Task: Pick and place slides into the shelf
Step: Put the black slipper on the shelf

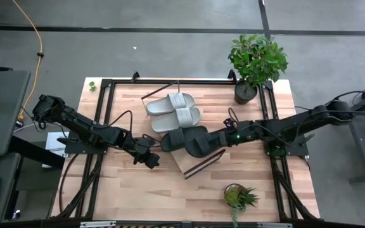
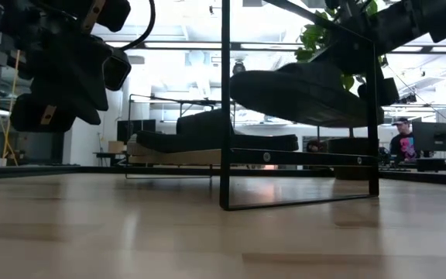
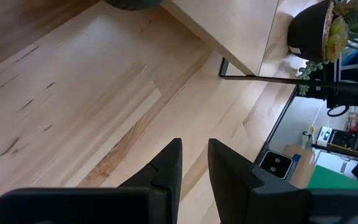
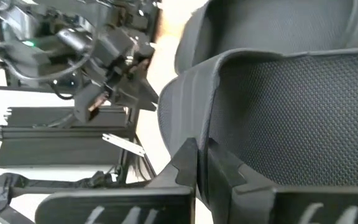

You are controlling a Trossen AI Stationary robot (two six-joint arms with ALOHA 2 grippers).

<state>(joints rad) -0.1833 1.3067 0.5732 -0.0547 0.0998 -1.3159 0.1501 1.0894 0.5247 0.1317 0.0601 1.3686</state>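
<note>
The shelf [image 1: 192, 162] lies slantwise across the middle of the table, and its board also shows in the low view [image 2: 200, 157]. Two light grey slides [image 1: 175, 111] lie side by side on its far part. One black slide [image 1: 177, 138] rests on the board next to them. My right gripper [image 1: 220, 140] is shut on the other black slide [image 1: 201, 143], which hangs above the board in the low view [image 2: 300, 93]. My left gripper [image 1: 151, 158] hovers over bare tabletop left of the shelf, its fingers [image 3: 194, 165] nearly together and empty. My right gripper pinches the black slide's strap at its edge [image 4: 199, 138] between its two fingers. It comes from the table's right side, about level. The slide is lifted clear of the shelf board, sole down and slightly tilted.
A potted leafy plant [image 1: 252, 66] stands at the far right corner and a small succulent pot [image 1: 236, 196] near the front edge. The shelf's black rod frame [image 2: 224, 116] rises at its near end. A person [image 2: 401, 143] sits beyond the table.
</note>
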